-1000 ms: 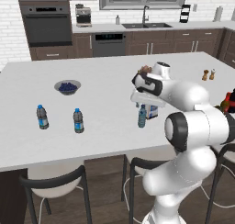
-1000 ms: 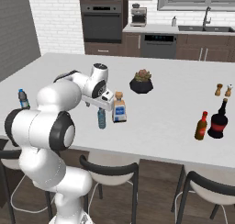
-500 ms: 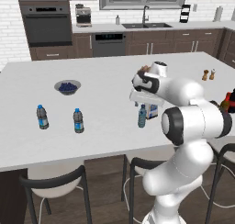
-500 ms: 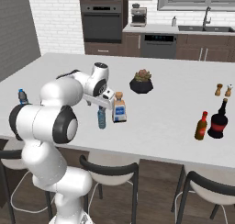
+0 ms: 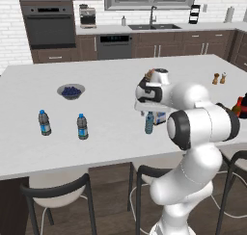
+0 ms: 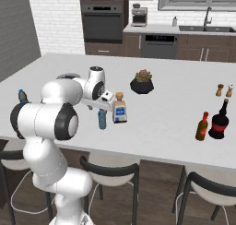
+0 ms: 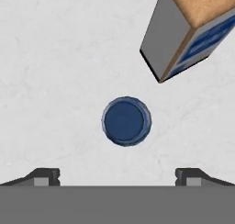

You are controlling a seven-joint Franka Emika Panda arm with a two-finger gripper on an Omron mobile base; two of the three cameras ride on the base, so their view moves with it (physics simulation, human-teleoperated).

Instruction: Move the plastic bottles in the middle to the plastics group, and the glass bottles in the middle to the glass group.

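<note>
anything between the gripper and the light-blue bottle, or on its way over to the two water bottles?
Nothing visible. The open gripper hangs above the light-blue bottle, its blue cap in plain sight between the fingertips. The square bottle stands close beside it. The counter between it and the two water bottles looks bare.

The white arm rose from its base, bent at the elbow and reached forward, wrist turned so the claw (image 7: 117, 175) pointed straight down. Its two dark fingertips (image 7: 43, 176) stood spread wide apart, with nothing gripped between them.
</note>
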